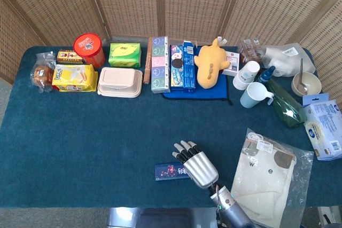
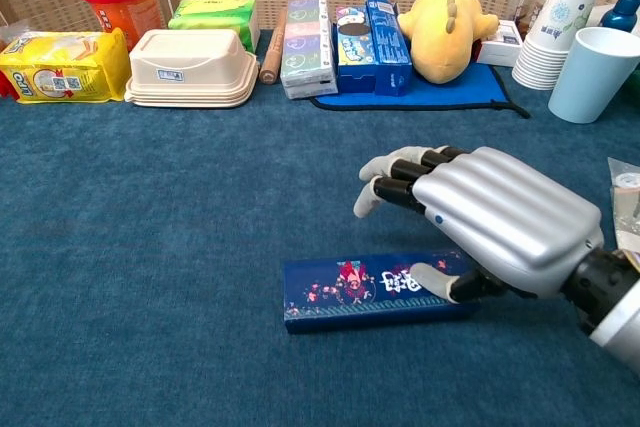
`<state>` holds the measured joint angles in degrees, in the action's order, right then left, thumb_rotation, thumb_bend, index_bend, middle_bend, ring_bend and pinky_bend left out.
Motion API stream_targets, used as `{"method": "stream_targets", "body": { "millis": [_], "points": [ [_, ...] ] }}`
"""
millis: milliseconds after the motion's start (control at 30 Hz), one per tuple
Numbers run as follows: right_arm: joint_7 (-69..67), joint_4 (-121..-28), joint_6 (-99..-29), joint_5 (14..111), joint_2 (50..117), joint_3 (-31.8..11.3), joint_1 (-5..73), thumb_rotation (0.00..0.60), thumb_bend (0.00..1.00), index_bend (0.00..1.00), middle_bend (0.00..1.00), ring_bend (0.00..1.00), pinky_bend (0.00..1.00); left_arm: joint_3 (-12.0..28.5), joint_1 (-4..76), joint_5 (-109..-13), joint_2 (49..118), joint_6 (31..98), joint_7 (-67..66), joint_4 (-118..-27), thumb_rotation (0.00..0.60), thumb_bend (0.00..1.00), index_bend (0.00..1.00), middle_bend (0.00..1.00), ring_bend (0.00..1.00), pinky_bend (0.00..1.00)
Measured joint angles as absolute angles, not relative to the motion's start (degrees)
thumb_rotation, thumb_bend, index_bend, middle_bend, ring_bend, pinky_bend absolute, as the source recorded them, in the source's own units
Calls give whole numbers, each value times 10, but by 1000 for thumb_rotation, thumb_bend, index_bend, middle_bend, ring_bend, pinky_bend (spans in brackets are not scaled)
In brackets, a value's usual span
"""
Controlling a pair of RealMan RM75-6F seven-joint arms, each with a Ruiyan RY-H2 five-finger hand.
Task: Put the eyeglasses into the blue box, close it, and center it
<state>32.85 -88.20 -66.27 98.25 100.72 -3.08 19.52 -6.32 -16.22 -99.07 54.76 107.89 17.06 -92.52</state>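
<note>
The box [image 2: 375, 290] is lying shut on the near desk [image 2: 150, 247], glasses hidden inside. The right robot hand [image 2: 470, 222] is arching over its right end, fingers spread, thumb resting on the lid, gripping nothing. A one-sided push risks spinning it off-centre.

The right hand [image 2: 490, 232] had a smooth, silvery metallic-looking shell with a soft sheen, and its fingers [image 2: 385, 179] were dark with pale, matt tips. The blue box [image 2: 372, 291] looked like smooth printed card or plastic with a slight gloss, lying on the desk [image 2: 150, 247], which was covered in matt, rough teal cloth. Behind stood a fuzzy yellow plush toy [image 2: 443, 27] and a woven cane screen [image 1: 192, 4].
</note>
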Motion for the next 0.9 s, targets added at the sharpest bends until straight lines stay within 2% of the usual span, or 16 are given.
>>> {"method": "stream_targets", "body": {
  "millis": [233, 433, 700, 900],
  "points": [
    [343, -891, -658, 970, 1001, -36, 205, 600, 279, 245, 166, 132, 228, -62, -161, -989, 547, 1078, 173, -924, 600, 278, 56, 16, 0, 0],
    [357, -941, -658, 967, 979, -34, 209, 600, 291, 206, 166, 113, 221, -62, -158, -992, 547, 1075, 169, -927, 600, 278, 55, 16, 0, 0],
    [394, -1041, -632, 939, 927, -10, 209, 600, 307, 25, 117, 69, 203, -63, -156, -993, 544, 1070, 163, -932, 600, 278, 55, 16, 0, 0],
    [463, -1114, -590, 875, 884, 11, 213, 600, 315, 0, 64, 35, 187, -65, -156, -995, 543, 1068, 161, -935, 600, 278, 55, 15, 0, 0]
  ]
}}
